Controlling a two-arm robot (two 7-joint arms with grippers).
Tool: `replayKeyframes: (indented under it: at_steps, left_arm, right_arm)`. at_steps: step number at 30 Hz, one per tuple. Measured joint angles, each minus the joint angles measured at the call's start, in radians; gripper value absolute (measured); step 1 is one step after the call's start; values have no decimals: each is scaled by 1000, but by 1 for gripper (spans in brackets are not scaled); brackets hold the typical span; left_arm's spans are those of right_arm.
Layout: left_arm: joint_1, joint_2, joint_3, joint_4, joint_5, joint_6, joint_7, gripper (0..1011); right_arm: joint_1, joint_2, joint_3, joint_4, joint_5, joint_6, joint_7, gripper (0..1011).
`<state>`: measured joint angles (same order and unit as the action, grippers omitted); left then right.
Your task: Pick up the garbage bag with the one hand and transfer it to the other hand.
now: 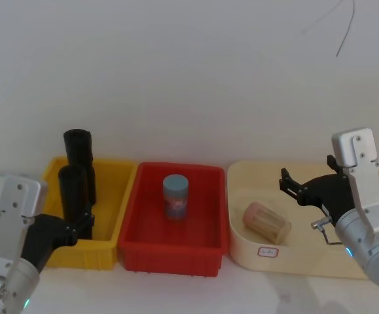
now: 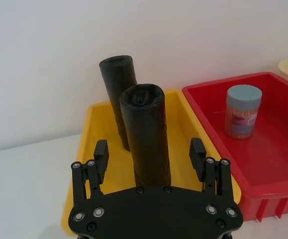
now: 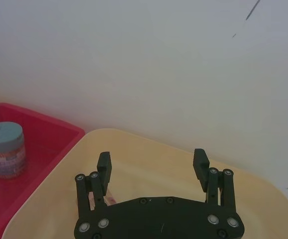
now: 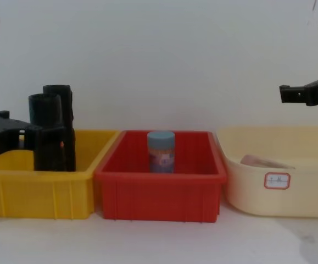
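Left gripper is reaching into the yellow bin on the robot's left; its jaws are standing wide open, with one of the fingers on each side of the garbage bag; a gap is showing between each finger and the bag, so it is gripping nothing.

Garbage bag is standing upright in the yellow bin, on the side nearer the robot; it is a matte black roll with a crumpled, hollow top; in the chest view the fingers are sitting at about its mid-height. A second roll, alike in look, is standing upright just behind it, toward the wall; whether the two are touching cannot be told.

Red bin is sitting at centre, just beside the yellow bin; a blue-lidded jar is standing upright in it; its label is showing a reddish band, with print too small to read.

Cream tray is lying on the right, just beside the red bin; a pinkish jar is lying on its side inside. A white sticker with a red border is sitting on the tray's front wall; its marks are too faint to read.

Right gripper is hovering above the cream tray, well clear of it; its jaws are spread wide and are holding nothing; its fingers are pointing toward the robot's left.
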<state>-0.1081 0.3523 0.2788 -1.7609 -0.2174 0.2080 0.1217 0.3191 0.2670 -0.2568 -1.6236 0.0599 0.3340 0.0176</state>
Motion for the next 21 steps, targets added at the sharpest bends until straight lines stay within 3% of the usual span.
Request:
replayKeyframes:
  at_steps: [21]
  left_arm:
    - [-68, -44, 18, 98, 27, -59, -28, 1001]
  right_arm:
    - [0, 0, 0, 0, 0, 0, 0, 1001]
